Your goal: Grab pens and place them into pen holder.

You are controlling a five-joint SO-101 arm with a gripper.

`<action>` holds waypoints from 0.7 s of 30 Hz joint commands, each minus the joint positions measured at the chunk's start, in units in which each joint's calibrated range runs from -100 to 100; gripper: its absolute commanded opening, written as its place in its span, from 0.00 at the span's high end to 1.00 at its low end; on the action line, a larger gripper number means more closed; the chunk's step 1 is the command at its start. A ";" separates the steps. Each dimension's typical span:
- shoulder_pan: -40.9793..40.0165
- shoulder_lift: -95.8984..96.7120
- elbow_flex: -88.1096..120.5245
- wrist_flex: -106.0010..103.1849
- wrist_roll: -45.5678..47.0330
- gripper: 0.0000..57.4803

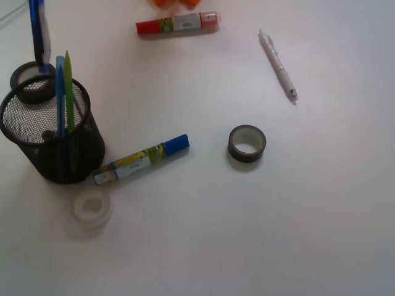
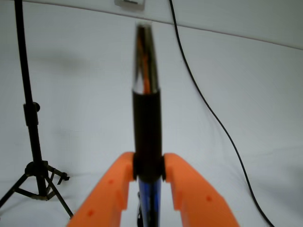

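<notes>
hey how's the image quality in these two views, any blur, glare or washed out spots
Front view: the white table is overexposed, pinkish toward the top and right, shadows faint; the pen holder reads fairly sharp. Wrist view: the pen clamped in the gripper is out of focus, its shiny tip smeared with reflections; the tripod behind looks sharper.

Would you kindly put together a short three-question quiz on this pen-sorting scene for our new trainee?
1. True or false: the white pen lies on the table, outside the pen holder.
2. Which pens stand in the pen holder? A) light blue pen and green pen; B) a red and a white one; C) none.
3. What does the pincer grip in the wrist view?

Key: 1 true; 2 A; 3 the dark silver-tipped pen.
</notes>
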 commanded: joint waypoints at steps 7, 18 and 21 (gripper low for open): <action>1.60 11.67 9.17 -13.89 -0.20 0.99; 1.60 11.84 14.51 -14.68 0.73 0.69; 1.15 10.82 11.97 -14.41 2.93 0.64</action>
